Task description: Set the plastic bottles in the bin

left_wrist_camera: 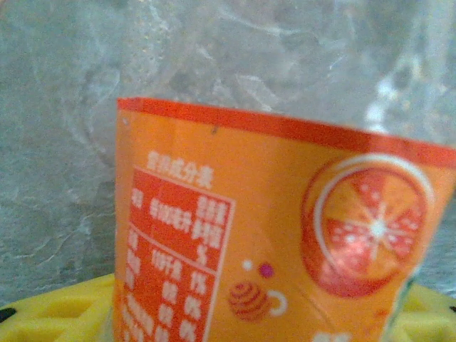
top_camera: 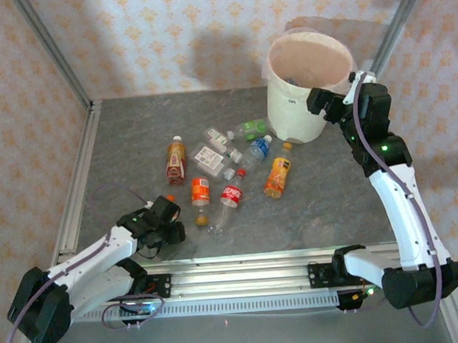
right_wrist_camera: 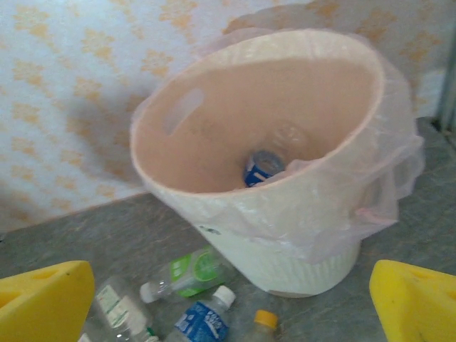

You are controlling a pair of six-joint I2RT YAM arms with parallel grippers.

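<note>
**Grey tabletop (top_camera: pixel 356 210), loose bottles, bin at the back**

Nearest, the left gripper (top_camera: pixel 174 221) has an orange-labelled bottle (left_wrist_camera: pixel 271 235) between its yellow fingers (left_wrist_camera: pixel 50 313); I cannot tell whether it is clamped. The label shows an orange slice and a red panel of white characters. Beyond, a red-labelled bottle (top_camera: pixel 230 195) and others lie bunched mid-table, with bare surface on either side. Farthest, the bin (right_wrist_camera: pixel 214 192) holds a blue-labelled bottle (right_wrist_camera: pixel 260 167). The right gripper (top_camera: pixel 318 102) hangs beside its rim, jaws wide apart and empty.

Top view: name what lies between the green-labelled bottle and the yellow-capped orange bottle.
The blue-labelled bottle lies between the green-labelled bottle and the yellow-capped orange bottle, in the top view.
</note>
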